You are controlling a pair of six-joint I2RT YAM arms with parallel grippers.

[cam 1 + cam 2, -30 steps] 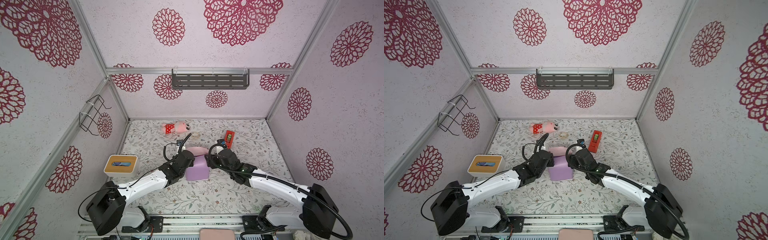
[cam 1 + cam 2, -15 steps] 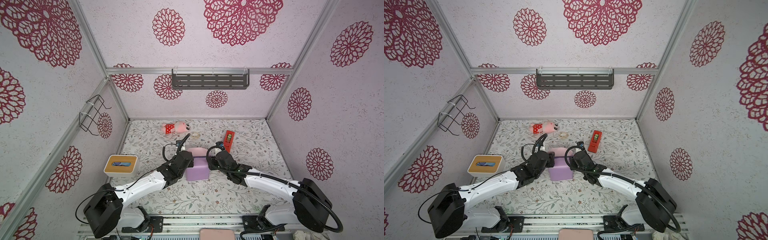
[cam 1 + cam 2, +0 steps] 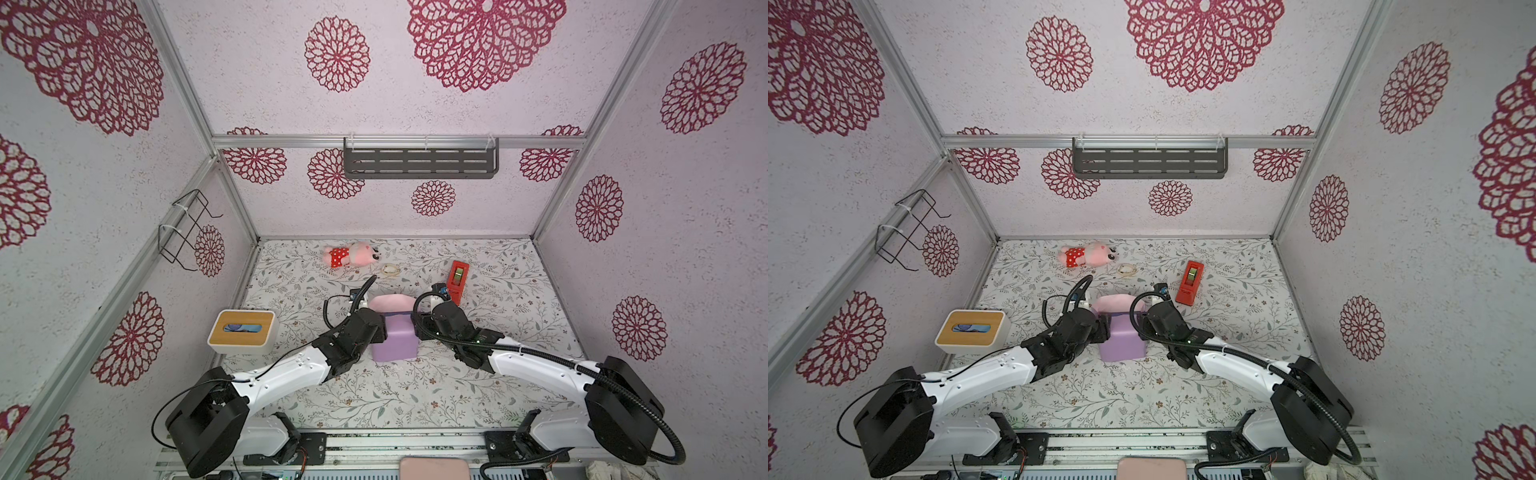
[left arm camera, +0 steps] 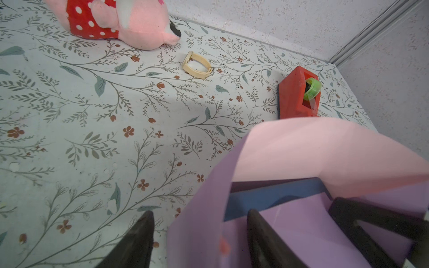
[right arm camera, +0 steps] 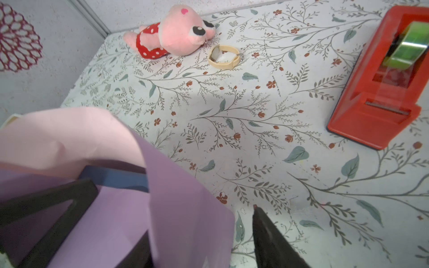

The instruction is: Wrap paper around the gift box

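Midway across the floral-printed counter, the plain navy-blue cardboard gift box sits between the two arms, almost wholly covered by the large thin sheet of paper. The paper's lilac face is turned outward over the near side and the top. At the far edge a flap stands up and curls over, showing its pale pink face. Only a narrow strip of the navy top shows between them in both top views.

The left tool has its jaws standing apart, not clamped. One dark finger lies over the lilac top, the other is outside above the counter, and the paper's side flap hangs between them. The right tool mirrors this on the opposite side. Its jaws are apart too, with one finger out over the counter and the other partly hidden behind the lilac flap.

Farther back lie a red plastic tape dispenser, a cream wrist strap and a pink plush toy in a red spotted dress. A white tissue box with a wooden top stands well to the left.
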